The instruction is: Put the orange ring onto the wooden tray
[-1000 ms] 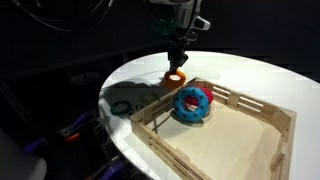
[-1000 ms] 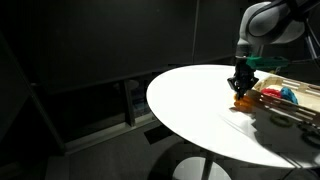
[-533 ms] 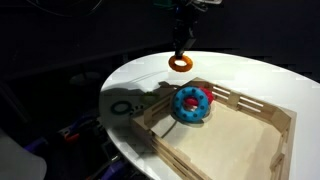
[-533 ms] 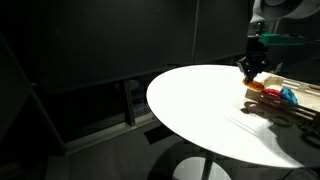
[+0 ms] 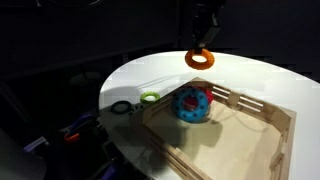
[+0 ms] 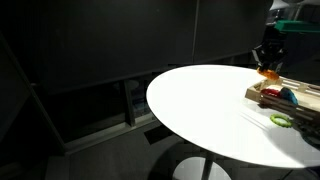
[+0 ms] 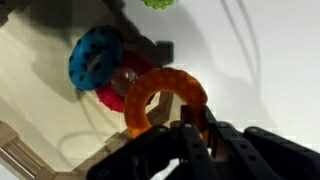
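The orange ring (image 5: 201, 59) hangs in the air from my gripper (image 5: 199, 47), which is shut on its upper edge. It is above the far corner of the wooden tray (image 5: 262, 108). In the wrist view the ring (image 7: 160, 88) fills the middle, with my fingers (image 7: 197, 130) clamped on its rim. In an exterior view the ring (image 6: 268, 72) hangs just above the tray's far corner.
A blue ring with black spots (image 5: 193, 104) lies in the tray's far corner, also in the wrist view (image 7: 93, 58). A light green ring (image 5: 150, 98) lies on the round white table (image 5: 140, 75) outside the tray, also in an exterior view (image 6: 281, 119).
My gripper has lifted the orange ring off the table and carried it up and toward the tray. The green ring, in shadow before, now shows brightly on the table.
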Available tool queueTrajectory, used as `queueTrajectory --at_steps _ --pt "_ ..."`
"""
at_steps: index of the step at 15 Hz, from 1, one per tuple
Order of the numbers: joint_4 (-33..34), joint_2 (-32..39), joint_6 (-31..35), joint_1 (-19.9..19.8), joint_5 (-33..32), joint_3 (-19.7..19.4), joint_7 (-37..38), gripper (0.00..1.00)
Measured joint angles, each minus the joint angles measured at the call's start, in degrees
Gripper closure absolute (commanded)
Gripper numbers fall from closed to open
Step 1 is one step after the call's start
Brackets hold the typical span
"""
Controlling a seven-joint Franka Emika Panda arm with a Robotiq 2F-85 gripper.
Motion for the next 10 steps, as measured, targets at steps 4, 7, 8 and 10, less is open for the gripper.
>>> queueTrajectory --at_steps 4,7,8,10 --pt "-0.27 0.44 -1.79 -1.22 -0.52 -1.16 1.46 0.96" --pt "-0.48 1.46 -3.15 -1.80 -0.84 -1.97 2.08 0.95" --pt "-0.51 1.97 -3.55 -1.96 -0.88 -2.25 2.28 0.95" --pt "-0.52 3.14 -4.03 -2.31 -0.89 -2.79 2.49 0.75"
